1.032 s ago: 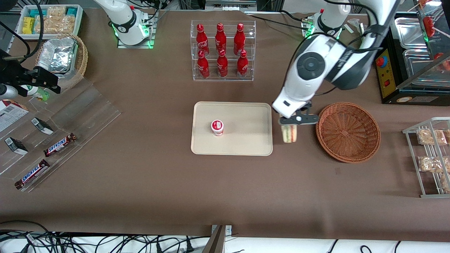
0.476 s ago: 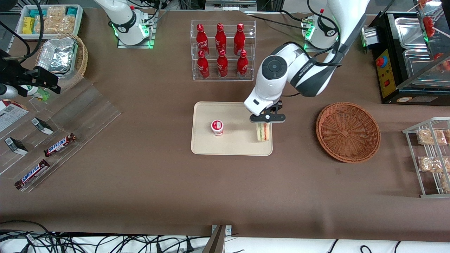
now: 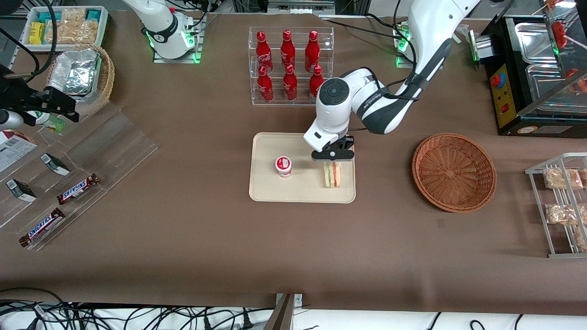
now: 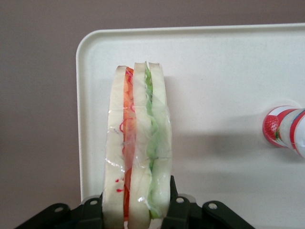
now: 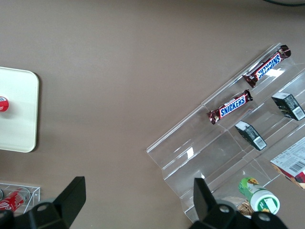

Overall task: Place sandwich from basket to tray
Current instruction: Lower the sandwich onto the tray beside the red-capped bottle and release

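Though claw-pinched (image 3: 333,161), wrapped triangular sandwich (image 4: 138,148) over tray (image 3: 302,190)

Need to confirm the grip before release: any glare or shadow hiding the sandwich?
Left wrist view: sandwich sharp, faint wrap sheen, held by the hand over the tray. Front view: even light, gripper and sandwich visible; basket clear.
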Available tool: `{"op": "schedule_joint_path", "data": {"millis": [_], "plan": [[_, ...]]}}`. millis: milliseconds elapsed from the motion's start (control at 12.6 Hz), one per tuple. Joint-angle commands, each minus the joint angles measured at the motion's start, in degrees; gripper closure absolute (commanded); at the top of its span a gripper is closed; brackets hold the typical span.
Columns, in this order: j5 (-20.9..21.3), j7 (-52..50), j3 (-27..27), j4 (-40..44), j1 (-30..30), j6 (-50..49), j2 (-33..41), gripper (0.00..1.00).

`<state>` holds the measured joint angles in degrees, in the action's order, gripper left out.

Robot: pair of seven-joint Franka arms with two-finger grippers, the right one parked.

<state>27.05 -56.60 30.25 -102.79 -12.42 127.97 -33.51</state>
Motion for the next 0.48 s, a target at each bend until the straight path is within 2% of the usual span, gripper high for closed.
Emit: {"op": "schedule_joint_path", "data": {"millis": [0, 397], "plan": [[4.4, -3.8, 0.0, 1.8, -0.9, 0.1, -2.1, 0.57], [5.2, -5.7, -0.3, 1.8, -1.8, 1.7, -3.0, 0.57]]}}
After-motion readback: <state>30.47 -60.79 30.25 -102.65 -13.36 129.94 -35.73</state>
